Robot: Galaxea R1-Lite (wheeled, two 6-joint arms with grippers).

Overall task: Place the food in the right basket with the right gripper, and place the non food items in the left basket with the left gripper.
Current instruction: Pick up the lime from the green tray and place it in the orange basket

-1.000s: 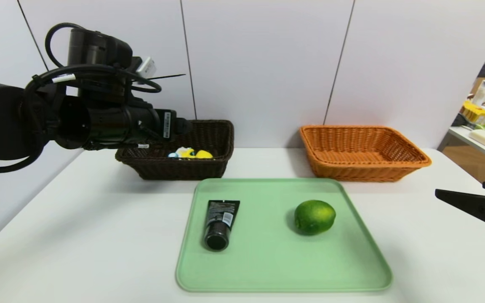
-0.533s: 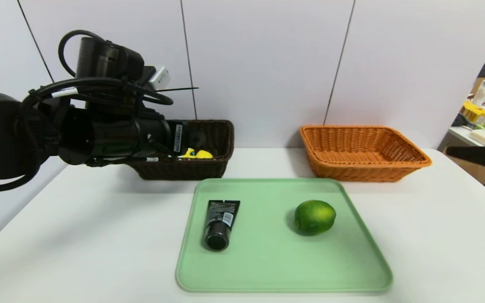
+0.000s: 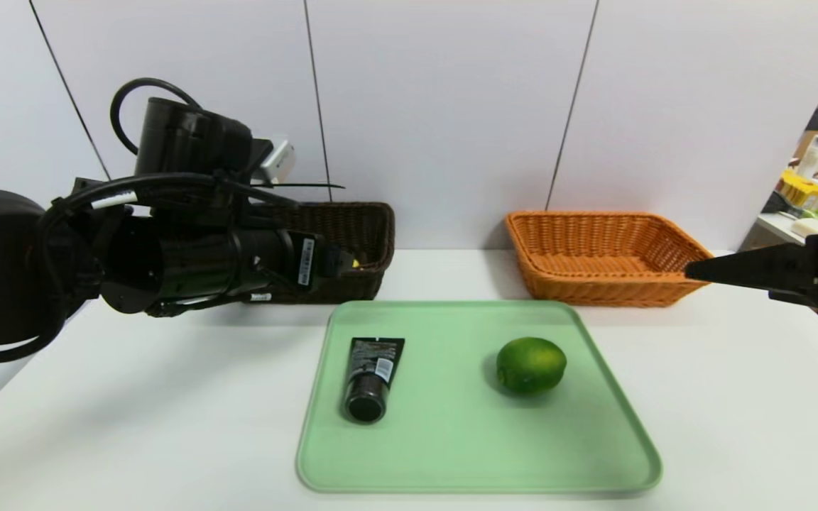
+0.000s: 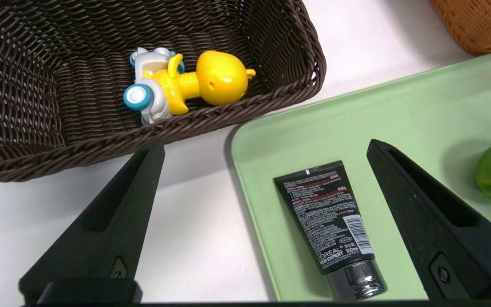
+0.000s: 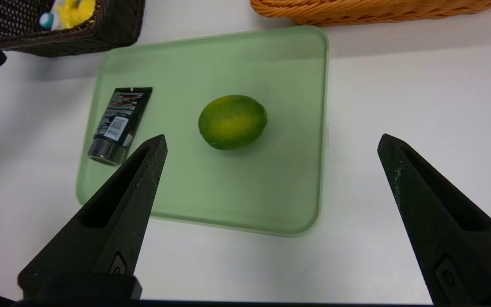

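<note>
both arms have shifted: left gripper [image 4: 267, 157] has pulled back from the left basket [image 3: 363, 220] where the duck toy [image 4: 186, 83] lies, right gripper [image 5: 271, 145] swings in, fingers apart on each. lime [image 3: 530, 365] and tube [image 3: 370, 376] wait on the tray [image 3: 451, 454]; reaching together, the arms might clash, or the round lime roll away.

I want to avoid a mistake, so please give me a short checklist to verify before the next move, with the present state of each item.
1. Duck toy lies inside the left basket: ok.
2. Black tube is moved off the green tray: not ok.
3. Lime is placed in the right basket: not ok, it lies on the tray.
4. Left gripper open and holding nothing: ok.
5. Right gripper open and holding nothing: ok.
6. Tube and lime lie apart, so each can be gripped alone: ok.
</note>
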